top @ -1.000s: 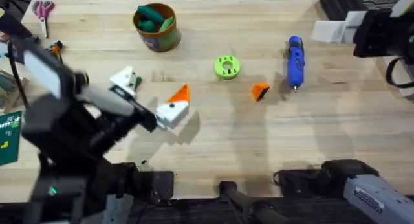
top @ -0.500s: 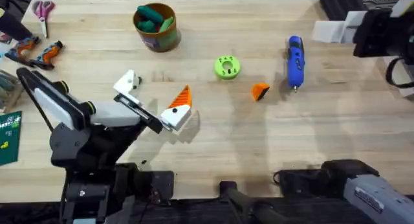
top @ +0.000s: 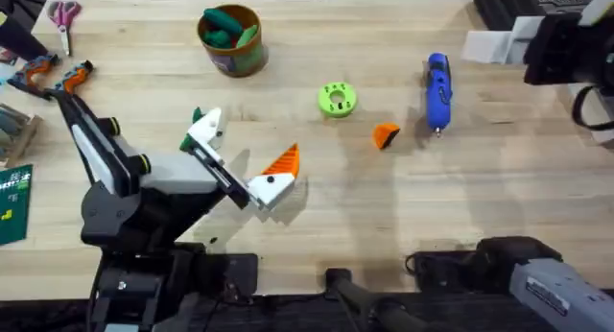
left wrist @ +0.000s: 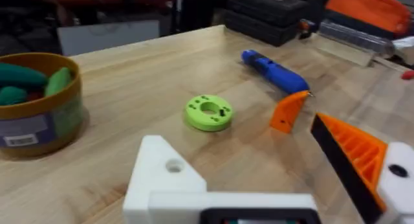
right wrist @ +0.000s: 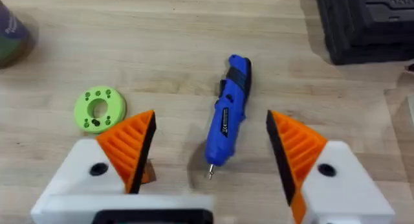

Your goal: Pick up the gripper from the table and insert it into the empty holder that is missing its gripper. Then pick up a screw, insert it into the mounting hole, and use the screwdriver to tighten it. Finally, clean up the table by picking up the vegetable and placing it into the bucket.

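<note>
Two fingers of my left gripper (top: 246,160) stand spread wide over the table (top: 384,207) with nothing between them: one carries its orange ribbed pad, the other is the bare white holder (left wrist: 169,179), its mounting hole showing. The loose orange gripper (top: 386,134) lies on the wood well apart from that hand, between the lime-green ring (top: 336,100) and the blue screwdriver (top: 437,90). The screwdriver rests flat, its metal tip pointing toward my side of the table. My right gripper (right wrist: 210,146) hangs open above it, both orange pads in place, holding nothing. The vegetable (top: 223,23) still lies on the table, partly hidden beside my left gripper's bare white holder.
</note>
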